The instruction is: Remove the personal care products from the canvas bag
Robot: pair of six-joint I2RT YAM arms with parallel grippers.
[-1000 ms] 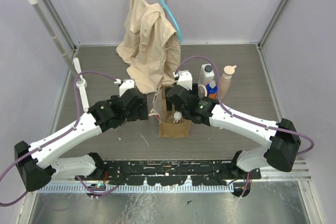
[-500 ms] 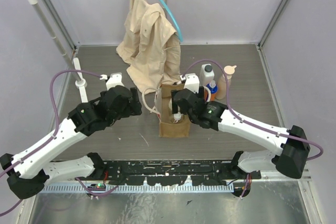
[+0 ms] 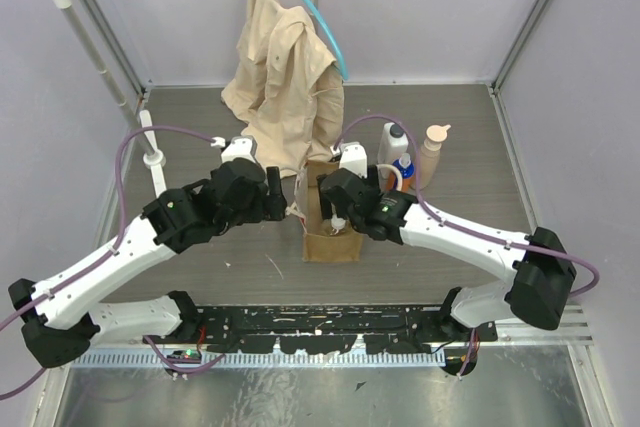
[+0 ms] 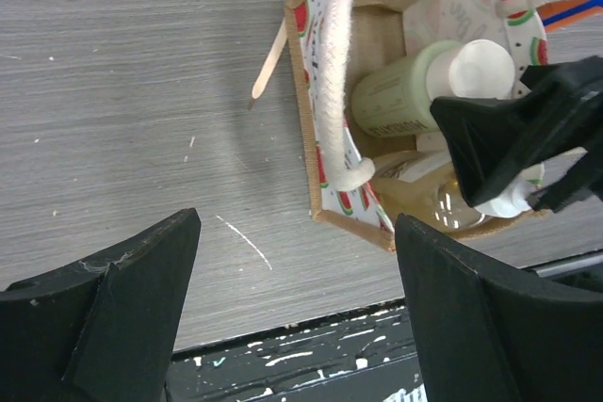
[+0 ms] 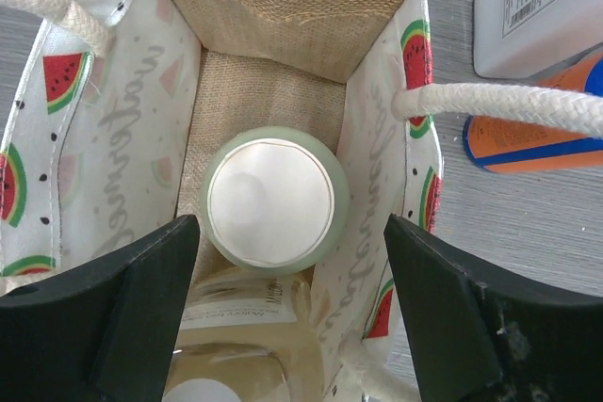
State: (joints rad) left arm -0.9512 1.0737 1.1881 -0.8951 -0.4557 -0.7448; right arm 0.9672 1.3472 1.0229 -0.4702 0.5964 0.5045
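The canvas bag point(image 3: 333, 232) stands upright at the table's middle, its watermelon-print lining point(image 5: 104, 167) showing in the right wrist view. Inside stand the pale olive bottle with cream cap point(image 5: 273, 200) and the small clear bottle point(image 5: 231, 364); both also show in the left wrist view, olive point(image 4: 415, 91) and clear point(image 4: 433, 197). The white jug point(image 3: 393, 144), the orange bottle with blue cap point(image 3: 404, 171) and the peach pump bottle point(image 3: 432, 154) stand on the table right of the bag. My right gripper point(image 3: 338, 209) hangs open over the bag's mouth. My left gripper point(image 3: 283, 203) is open, left of the bag.
A beige shirt point(image 3: 285, 87) on a blue hanger point(image 3: 312, 7) hangs from a rail behind the bag. A white stand post point(image 3: 150, 142) rises at the left. The black base rail point(image 3: 320, 327) runs along the near edge.
My left gripper swung away to the left, then came back close to the bag's left side. My right gripper stayed over the bag's mouth with small shifts.
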